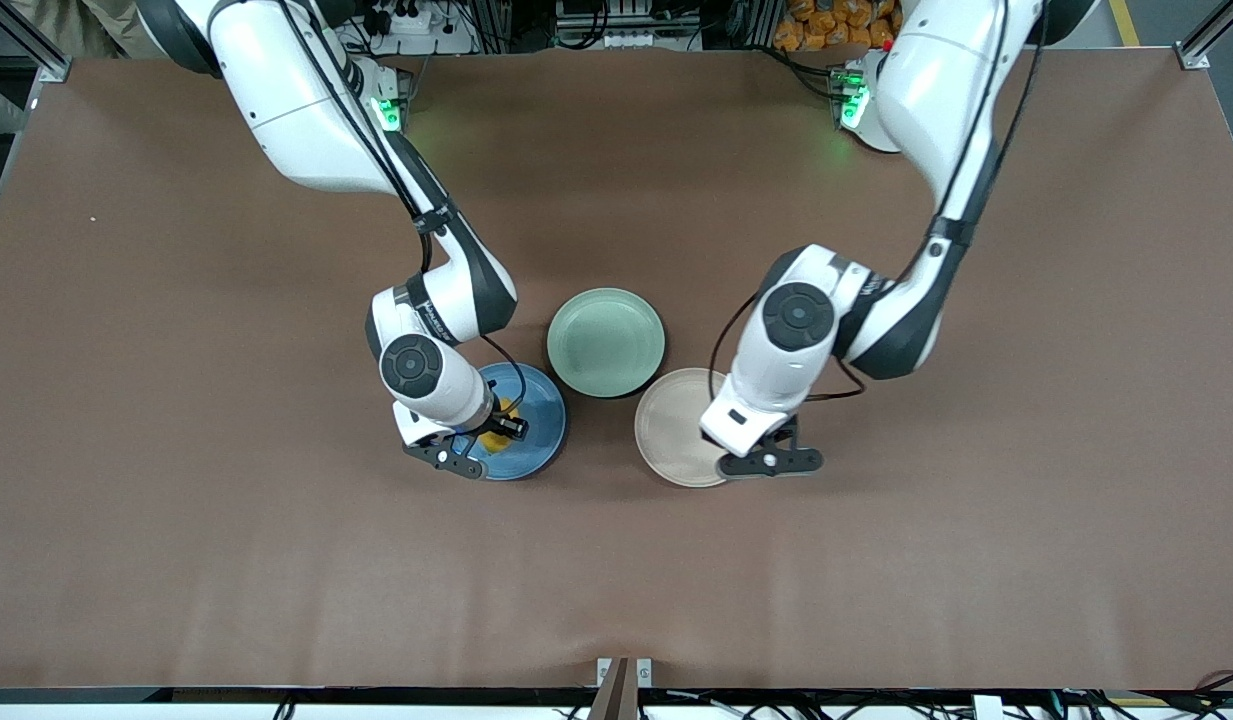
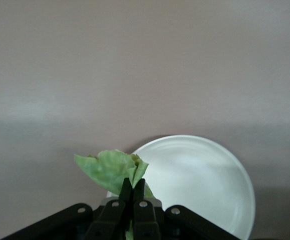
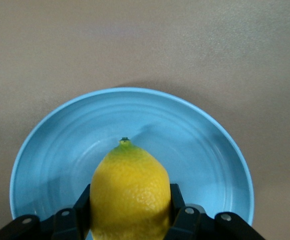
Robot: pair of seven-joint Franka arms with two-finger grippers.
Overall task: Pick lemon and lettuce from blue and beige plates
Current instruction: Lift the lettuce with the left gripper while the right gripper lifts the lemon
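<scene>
Lemon [image 3: 128, 195] is pinched by right hand [image 3: 129, 220] over blue plate [image 3: 59, 150]. Lettuce [image 2: 112, 170] is pinched by left hand [image 2: 132, 192] over beige plate [image 2: 205, 180].

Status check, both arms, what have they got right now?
Left claw shut on lettuce over beige plate. Right claw shut on lemon over blue plate. Nothing in the way.
</scene>
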